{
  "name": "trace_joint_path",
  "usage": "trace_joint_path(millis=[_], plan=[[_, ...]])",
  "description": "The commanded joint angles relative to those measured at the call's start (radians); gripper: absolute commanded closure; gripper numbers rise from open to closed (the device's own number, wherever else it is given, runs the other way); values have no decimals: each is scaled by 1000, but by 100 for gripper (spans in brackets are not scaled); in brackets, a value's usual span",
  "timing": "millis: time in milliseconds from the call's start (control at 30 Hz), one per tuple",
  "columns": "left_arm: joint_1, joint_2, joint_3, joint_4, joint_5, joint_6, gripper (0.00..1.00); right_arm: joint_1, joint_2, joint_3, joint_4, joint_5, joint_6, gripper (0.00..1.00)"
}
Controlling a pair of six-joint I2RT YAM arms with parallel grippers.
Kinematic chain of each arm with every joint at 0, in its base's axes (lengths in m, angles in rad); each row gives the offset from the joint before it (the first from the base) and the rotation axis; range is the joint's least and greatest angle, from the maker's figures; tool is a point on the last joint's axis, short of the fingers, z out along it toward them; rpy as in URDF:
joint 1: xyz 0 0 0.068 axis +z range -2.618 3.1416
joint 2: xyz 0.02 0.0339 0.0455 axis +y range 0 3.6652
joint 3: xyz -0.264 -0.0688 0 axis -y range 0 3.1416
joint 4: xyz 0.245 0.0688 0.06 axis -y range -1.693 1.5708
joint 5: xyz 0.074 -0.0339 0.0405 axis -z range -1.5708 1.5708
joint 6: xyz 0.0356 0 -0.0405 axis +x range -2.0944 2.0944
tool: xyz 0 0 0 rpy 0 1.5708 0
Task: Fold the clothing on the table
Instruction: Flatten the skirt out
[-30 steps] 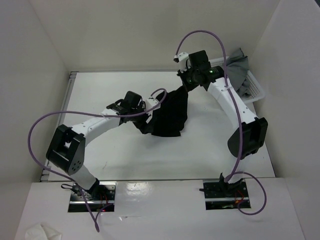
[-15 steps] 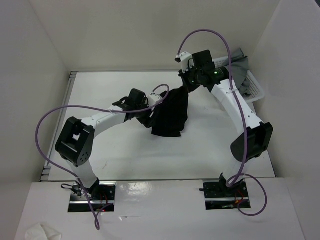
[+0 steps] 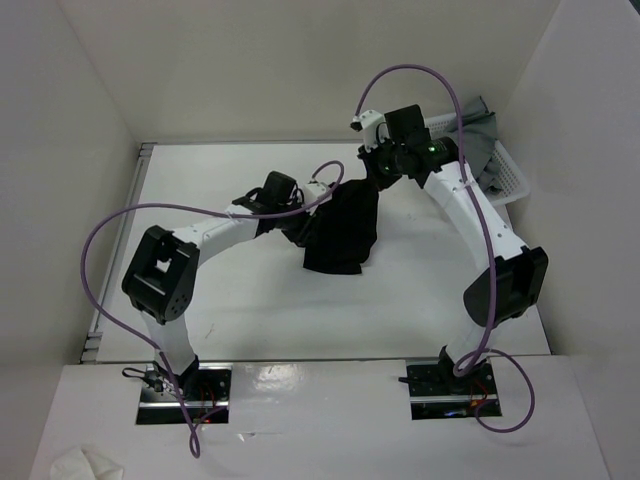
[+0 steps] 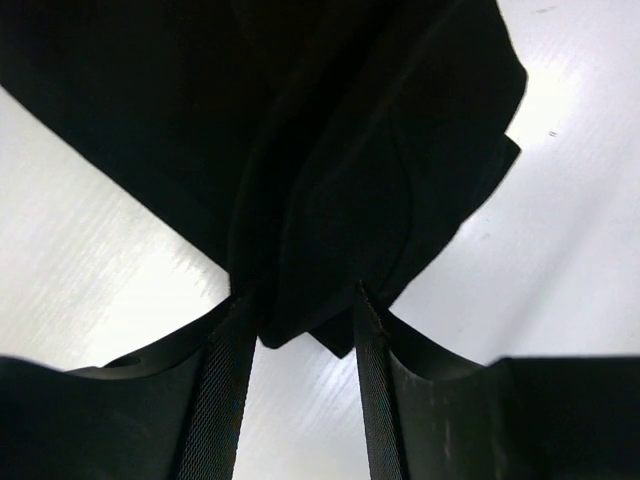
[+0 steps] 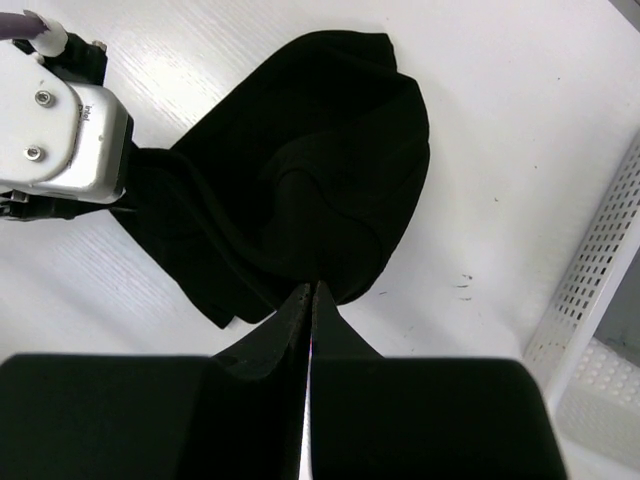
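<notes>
Right arm (image 3: 470, 215) reaches forward and inward, elbow raised at right side, wrist tipped down over back-centre of table (image 3: 230, 300); right gripper (image 5: 308, 290) closed tight, fingers together, pinching top edge of clothing (image 3: 345, 230); clothing hangs from that pinch, lower part bunched on table near middle. Left arm (image 3: 215, 232) stretched low from left, forearm pointing right; left gripper (image 4: 297, 300) at clothing's left edge, jaws about half apart, fold of fabric between fingers (image 4: 225, 390), not squeezed.

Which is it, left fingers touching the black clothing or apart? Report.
Touching. The left wrist view shows a fold of the clothing sitting between the left fingers, its edges meeting both inner faces near the tips.
</notes>
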Motion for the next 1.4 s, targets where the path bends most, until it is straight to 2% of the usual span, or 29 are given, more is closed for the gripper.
trace_joint_path(millis=[0, 100, 267, 367, 467, 500, 600, 733, 1033, 1133, 1367], plan=[[1, 8, 8, -10, 93, 6, 51, -5, -66, -2, -1, -7, -8, 100], [1, -1, -13, -43, 152, 30, 51, -5, -66, -2, -1, 3, -8, 100], [1, -12, -47, -62, 161, 61, 51, -5, -75, -11, -1, 12, -8, 100], [1, 7, -65, -62, 161, 70, 58, -14, -75, -21, 9, 12, -8, 100], [1, 18, -56, -73, 152, 70, 71, -14, -84, -21, 9, 12, -18, 100], [1, 27, -56, -82, 152, 79, 82, -14, -84, -31, 9, 12, -18, 100], [1, 18, -10, -112, 112, 79, 100, -36, -107, -31, 9, 12, -18, 100], [40, -65, 77, -166, 13, 90, 100, -82, -129, -18, 9, -26, -18, 100], [285, -225, 347, -339, -38, 99, 100, -184, -197, 37, -13, -140, -8, 100], [334, -292, 372, -373, -28, 99, 100, -214, -234, 46, -22, -201, -8, 100], [354, -493, 372, -468, 12, 119, 100, -273, -329, 37, -109, -365, -67, 100]])
